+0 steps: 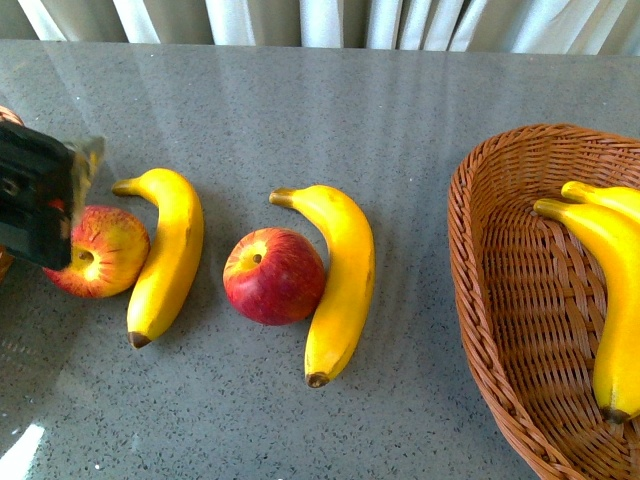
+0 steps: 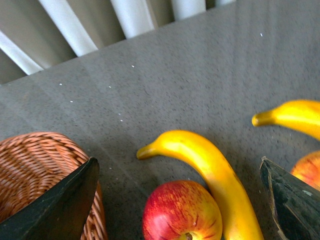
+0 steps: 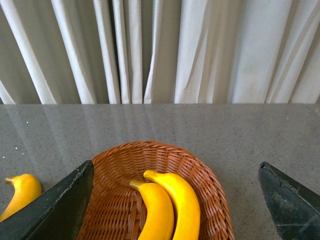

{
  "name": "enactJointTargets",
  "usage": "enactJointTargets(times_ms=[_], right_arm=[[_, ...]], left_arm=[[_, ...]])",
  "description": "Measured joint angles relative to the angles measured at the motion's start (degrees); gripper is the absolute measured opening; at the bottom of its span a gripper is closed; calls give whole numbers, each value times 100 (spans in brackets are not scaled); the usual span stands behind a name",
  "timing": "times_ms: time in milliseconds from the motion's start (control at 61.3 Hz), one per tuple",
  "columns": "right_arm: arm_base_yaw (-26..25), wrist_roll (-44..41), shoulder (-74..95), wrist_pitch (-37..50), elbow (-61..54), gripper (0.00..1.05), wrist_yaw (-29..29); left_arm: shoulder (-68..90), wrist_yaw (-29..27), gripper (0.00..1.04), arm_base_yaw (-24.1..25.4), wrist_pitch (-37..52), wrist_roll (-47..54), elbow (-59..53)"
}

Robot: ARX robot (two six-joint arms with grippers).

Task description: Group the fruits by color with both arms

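Four fruits loose on table, two bananas already in the right-hand basket; both claws spread wide, holding nothing.

Grey table [image 1: 400, 120], curtain [image 3: 200, 50] behind. Left apple [image 1: 98, 250] touches left banana [image 1: 170, 250]; middle apple [image 1: 273, 275] is tucked against middle banana [image 1: 345, 280]. Right basket [image 1: 500, 300] holds two bananas [image 1: 610, 260] side by side. Left basket [image 2: 35, 160] sits just beside the left apple, mostly hidden behind the claw in the front view. Left gripper [image 1: 45, 200] is over the left apple with its jaws wide apart; the apple is between the fingers [image 2: 60, 205] and the banana hugs one side of it. Contact can't be judged. Right gripper [image 3: 175, 165] hangs above the right basket, fully spread.
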Motion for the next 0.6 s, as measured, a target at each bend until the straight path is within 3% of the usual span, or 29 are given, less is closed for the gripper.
enactJointTargets(times_ms=[179, 342, 603], right_arm=[[0, 0, 0, 0, 0, 96, 0], [0, 0, -2, 0, 0, 96, 0], [0, 0, 0, 0, 0, 96, 0]], left_arm=[[498, 389, 96, 44, 13, 839, 105], [544, 1036, 96, 249, -817, 2046, 457], [844, 1349, 96, 570, -1884, 3294, 890]])
